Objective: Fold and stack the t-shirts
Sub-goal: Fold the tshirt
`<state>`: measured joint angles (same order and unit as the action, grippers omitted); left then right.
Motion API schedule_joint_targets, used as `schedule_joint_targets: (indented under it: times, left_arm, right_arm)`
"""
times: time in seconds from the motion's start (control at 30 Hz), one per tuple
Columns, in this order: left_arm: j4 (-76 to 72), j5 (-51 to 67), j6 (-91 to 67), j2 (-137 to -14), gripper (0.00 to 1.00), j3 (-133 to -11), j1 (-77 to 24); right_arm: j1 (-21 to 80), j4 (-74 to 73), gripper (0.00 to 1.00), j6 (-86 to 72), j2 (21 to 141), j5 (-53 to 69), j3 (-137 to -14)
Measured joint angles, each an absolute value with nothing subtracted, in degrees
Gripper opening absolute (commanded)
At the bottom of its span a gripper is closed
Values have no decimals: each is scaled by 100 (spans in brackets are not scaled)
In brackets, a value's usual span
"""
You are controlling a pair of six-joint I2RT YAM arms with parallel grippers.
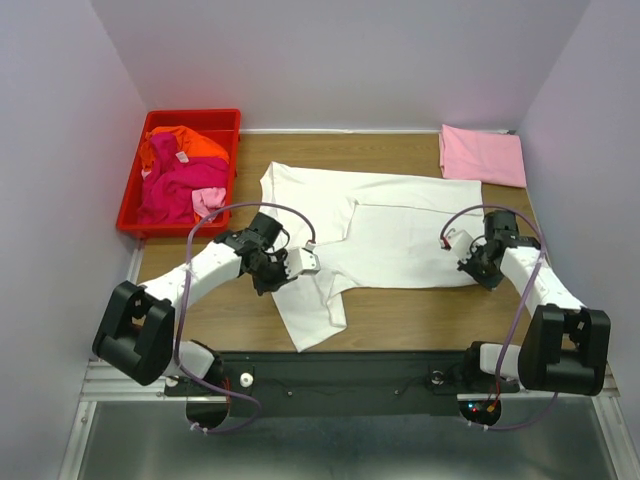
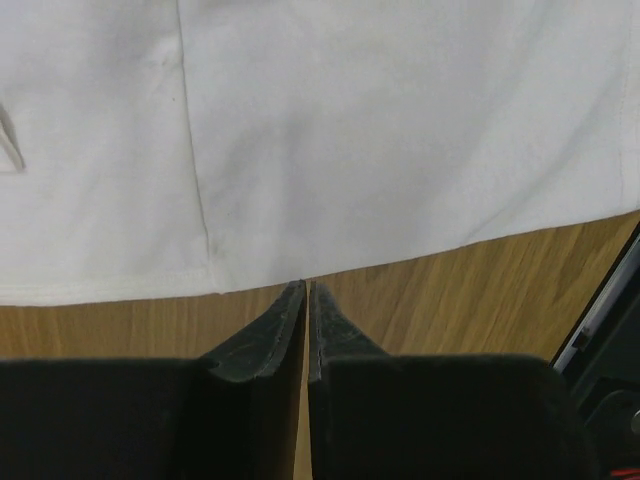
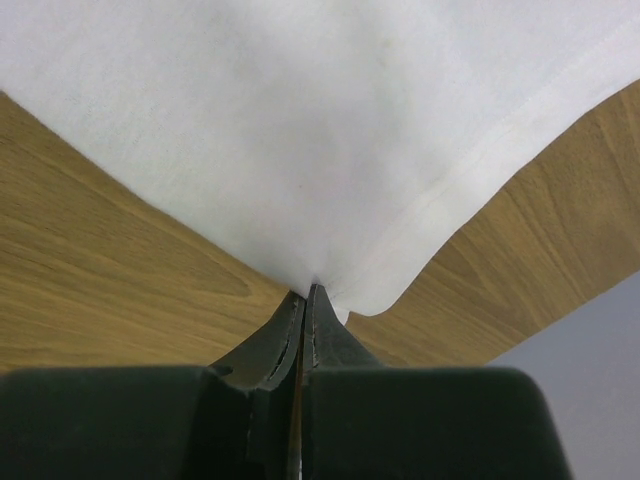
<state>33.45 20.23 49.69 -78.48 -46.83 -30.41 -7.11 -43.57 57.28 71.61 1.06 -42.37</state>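
White t-shirt [image 1: 400, 235] spread mid-counter. I see right gripper [image 3: 306, 296] pinching its corner near right edge. Left gripper [image 2: 306, 292] fingers pressed together at hem; cannot tell if cloth caught. Pink t-shirt [image 1: 482, 155] folded, far right corner.

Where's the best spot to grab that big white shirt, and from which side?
Probably by a corner, coming in low from the near side: the white t-shirt lies flat, so only its edges offer a lip. The right gripper pinches such a corner.

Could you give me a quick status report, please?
Right gripper shut on white t-shirt corner. Left gripper shut at its hem. Nothing lying on it.
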Motion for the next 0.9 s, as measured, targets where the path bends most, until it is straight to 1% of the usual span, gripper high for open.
schedule_joint_targets:
  times: [0.07,0.2,0.3,0.43,0.47,0.57,0.6,0.67,0.7,0.73,0.77,0.83,0.9]
  left_arm:
    - [3328,1964,4845,-7760,35,-4683,-3046]
    - [3258,1868,4685,-7752,37,-4683,-3151]
    - [3142,1769,4578,-7804,40,-4683,-3339]
    - [2875,1610,4475,-8112,41,-4639,-3472]
    - [2821,1592,4464,-8184,45,-4613,-3489]
    - [2659,1533,4438,-8462,45,-4495,-3518]
    - [2587,1509,4414,-8468,43,-4501,-3522]
    - [2534,1498,4401,-8493,35,-4493,-3527]
    - [2510,1498,4401,-8497,23,-4493,-3527]
    - [2493,1498,4407,-8510,18,-4493,-3527]
    - [2451,1498,4414,-8525,10,-4493,-3527]
    - [2370,1481,4431,-8534,2,-4493,-3527]
    - [2364,1479,4447,-8534,0,-4493,-3527]
  right_arm:
    - [-711,-4366,0,5725,7168,108,-4222]
    - [-711,-4362,1,5723,7196,132,-4222]
    - [-711,-4362,1,5714,7297,154,-4230]
    - [-711,-4364,1,5699,7402,156,-4261]
    - [-711,-4362,1,5699,7406,156,-4265]
    - [-711,-4362,1,5699,7435,156,-4270]
    - [-711,-4362,1,5699,7461,156,-4270]
    - [-711,-4362,0,5693,7496,156,-4270]
    - [-711,-4362,1,5686,7507,156,-4270]
    - [-711,-4364,1,5682,7516,156,-4270]
    - [-711,-4364,1,5682,7526,156,-4270]
    - [-711,-4362,1,5680,7540,156,-4270]
    - [-711,-4362,1,5682,7542,154,-4272]
